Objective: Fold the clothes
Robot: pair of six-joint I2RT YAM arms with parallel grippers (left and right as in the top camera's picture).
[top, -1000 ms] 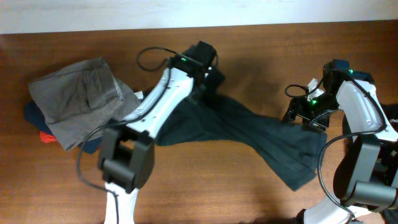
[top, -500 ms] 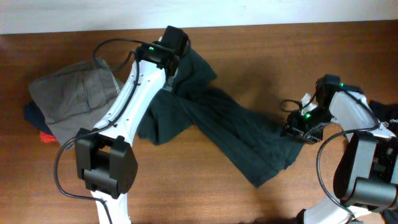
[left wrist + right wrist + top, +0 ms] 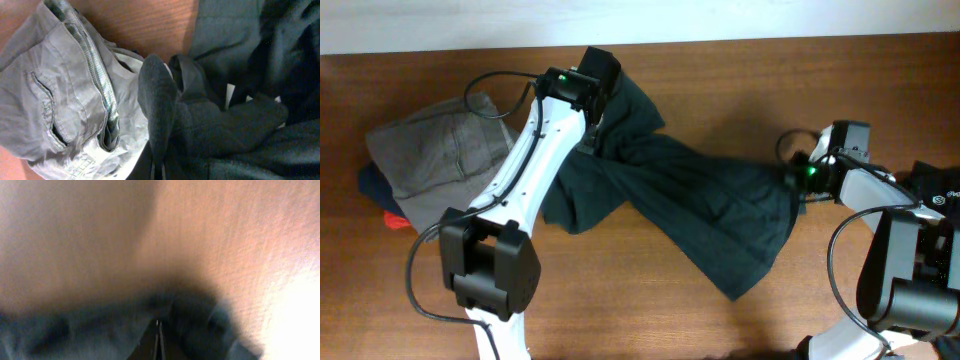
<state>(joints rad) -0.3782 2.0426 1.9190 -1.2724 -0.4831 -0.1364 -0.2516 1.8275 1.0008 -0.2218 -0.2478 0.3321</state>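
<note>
The clothes in play are a dark green T-shirt (image 3: 700,205) stretched in a band across the table between my two grippers. My left gripper (image 3: 603,98) is shut on a bunch of its fabric at the far left end, and the left wrist view shows the cloth (image 3: 210,125) gathered around the left gripper (image 3: 159,172). My right gripper (image 3: 799,178) is shut on the shirt's right edge. The right wrist view is blurred, with the right gripper (image 3: 159,337) pressed together amid dark fabric (image 3: 100,330).
A crumpled pair of grey trousers (image 3: 440,160) lies at the left on top of blue (image 3: 370,185) and red (image 3: 392,220) items, close to my left gripper. Something black (image 3: 938,185) sits at the right edge. Bare wood (image 3: 620,300) shows in front.
The right gripper has closed on the shirt's right edge and drawn it slightly toward the far side, pulling the cloth taut. The left arm swung back and left with its end earlier.
</note>
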